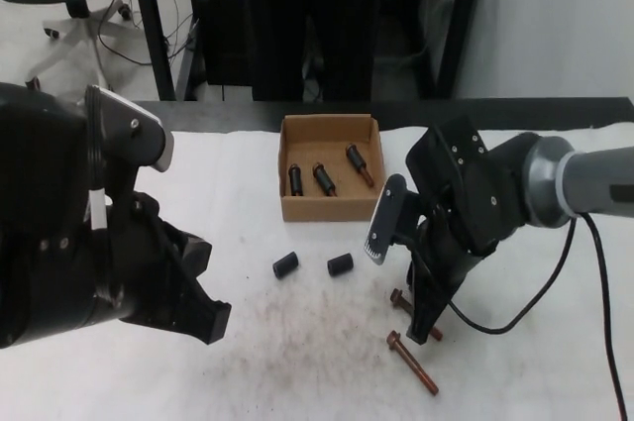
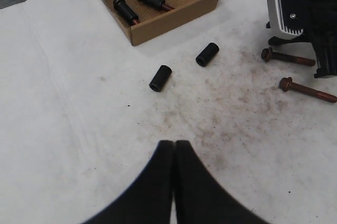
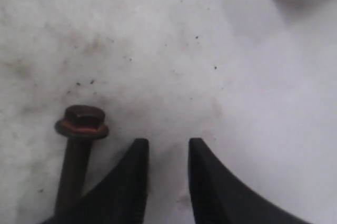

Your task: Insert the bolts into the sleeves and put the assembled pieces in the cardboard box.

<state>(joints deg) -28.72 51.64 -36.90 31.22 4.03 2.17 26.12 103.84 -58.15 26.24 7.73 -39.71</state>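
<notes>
Bolt (image 1: pixel 401 298) lies on the surface at 10 o'clock of my right hand (image 3: pixel 167 145), just beside its released fingers (image 3: pixel 131 182); second bolt (image 1: pixel 414 365) at 6 o'clock. My left hand (image 2: pixel 174 150) is clenched, empty.

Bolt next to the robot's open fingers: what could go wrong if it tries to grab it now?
The bolt lies beside the right fingers, not between them, so closing now would probably catch nothing or knock it away.
Another bolt lies close by and could get bumped.
The loose sleeves lie on their sides, so they might roll when a bolt is pushed in.
</notes>
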